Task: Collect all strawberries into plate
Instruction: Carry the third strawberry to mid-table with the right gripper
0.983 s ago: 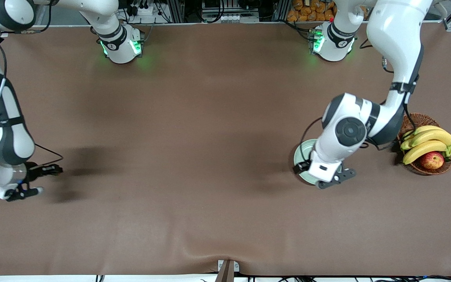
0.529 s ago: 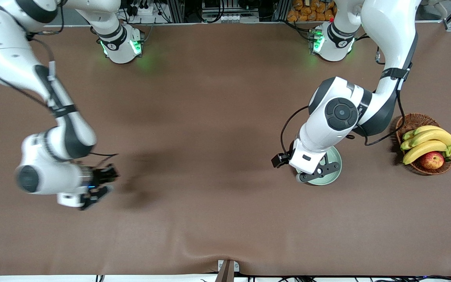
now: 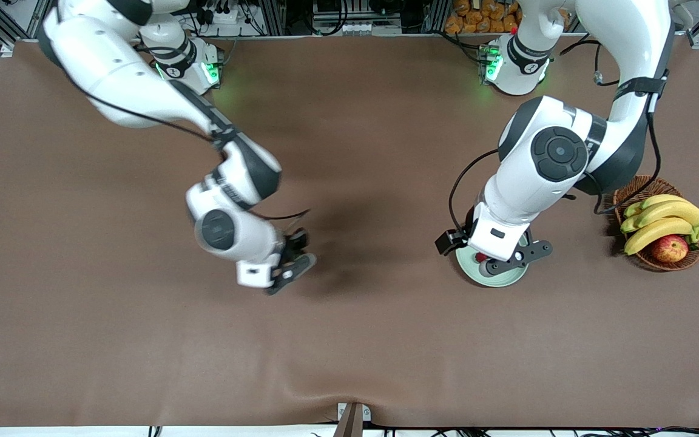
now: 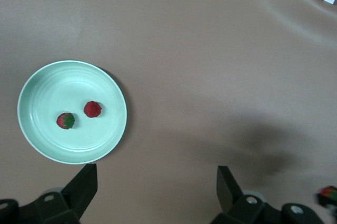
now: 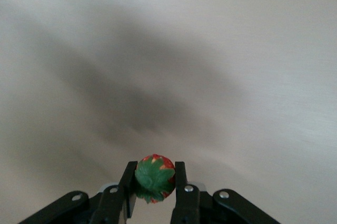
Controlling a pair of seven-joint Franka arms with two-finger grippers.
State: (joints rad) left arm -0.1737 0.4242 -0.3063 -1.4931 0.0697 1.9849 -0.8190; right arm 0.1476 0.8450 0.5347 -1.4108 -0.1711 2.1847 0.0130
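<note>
Both arms are glossy white shells with dark grey joint bands and round dark grey caps on the elbows, plus thin black cables looping along the outside. Bases glow green, and the black two-finger tools (image 5: 154, 192) have small silver screws.

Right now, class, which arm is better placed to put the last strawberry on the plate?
The right arm. Its claw is shut on the third strawberry, over bare table. The left claw hangs open and empty above the plate, where two strawberries lie.
</note>
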